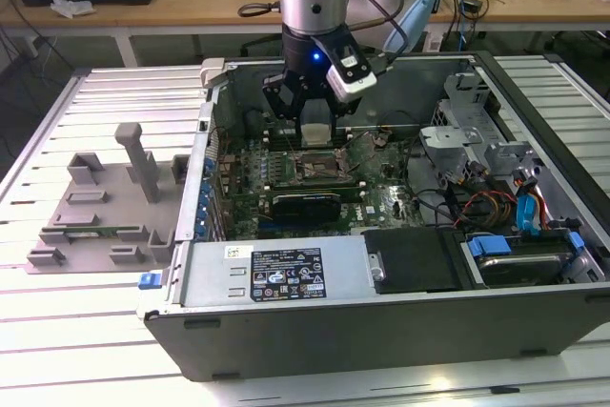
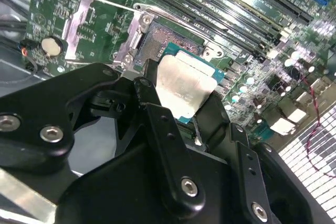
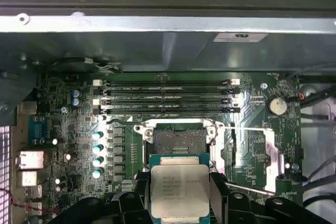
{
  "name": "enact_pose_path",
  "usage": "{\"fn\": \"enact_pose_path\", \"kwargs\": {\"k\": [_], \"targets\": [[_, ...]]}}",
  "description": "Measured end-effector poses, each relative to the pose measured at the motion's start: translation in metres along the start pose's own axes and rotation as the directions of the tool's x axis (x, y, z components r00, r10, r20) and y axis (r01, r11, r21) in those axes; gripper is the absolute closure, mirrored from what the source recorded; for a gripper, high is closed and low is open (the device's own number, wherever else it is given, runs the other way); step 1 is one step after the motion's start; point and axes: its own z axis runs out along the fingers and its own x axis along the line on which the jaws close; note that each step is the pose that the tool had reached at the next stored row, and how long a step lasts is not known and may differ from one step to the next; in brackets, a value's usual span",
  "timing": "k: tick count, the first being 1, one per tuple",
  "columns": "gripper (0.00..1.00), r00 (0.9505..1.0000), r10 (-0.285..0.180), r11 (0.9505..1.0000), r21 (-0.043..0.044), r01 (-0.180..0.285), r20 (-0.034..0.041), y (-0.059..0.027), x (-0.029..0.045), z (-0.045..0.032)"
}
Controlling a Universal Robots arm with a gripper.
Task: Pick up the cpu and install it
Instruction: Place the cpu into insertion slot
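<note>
Gripper [image 1: 315, 132] clamped on the cpu [image 3: 179, 190] by 2 opposite edges. The chip sits flat, just above the open CPU socket [image 3: 180, 141] and short of centred. Judgement: square its edges to the socket, keep it level, descend straight, no sliding across the contacts.

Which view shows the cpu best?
First wrist view: the cpu sits face-on, its metal top clear, clamped in the gripper near the open socket. Second wrist view catches it tilted and glare-washed, partly behind the gripper; exterior view, just a small grey patch.
</note>
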Motion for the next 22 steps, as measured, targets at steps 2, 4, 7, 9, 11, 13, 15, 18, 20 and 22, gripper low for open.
{"fn": "enact_pose_path", "kwargs": {"k": [2, 4, 7, 9, 11, 13, 15, 18, 20, 22], "targets": [[0.46, 0.9955, 0.095, 0.9955, 0.0039, -0.095, 0.0042, 0.0, 0.0, 0.0006], [0.46, 0.9842, 0.177, 0.9842, 0.0067, -0.177, 0.0083, -0.0001, 0.0001, 0.0012], [0.46, 0.9663, 0.257, 0.9663, 0.0092, -0.257, 0.0125, -0.0001, 0.0001, 0.0014], [0.46, 0.9545, 0.298, 0.9545, 0.0103, -0.298, 0.0148, -0.0001, 0.0001, 0.0015], [0.46, 0.9384, 0.345, 0.9384, 0.0116, -0.345, 0.0175, -0.0001, 0.0001, 0.0017], [0.46, 0.9231, 0.384, 0.9231, 0.0125, -0.384, 0.0198, -0.0001, 0.0001, 0.0018], [0.46, 0.911, 0.412, 0.911, 0.0132, -0.412, 0.0215, -0.0001, 0.0001, 0.0019], [0.46, 0.8814, 0.472, 0.8814, 0.0143, -0.472, 0.0254, -0.0001, 0.0001, 0.0021], [0.46, 0.8443, 0.535, 0.8443, 0.0153, -0.536, 0.0296, -0.0001, 0.0001, 0.0024], [0.46, 0.8234, 0.567, 0.8235, 0.0157, -0.567, 0.0318, -0.0001, 0.0001, 0.0026]]}}
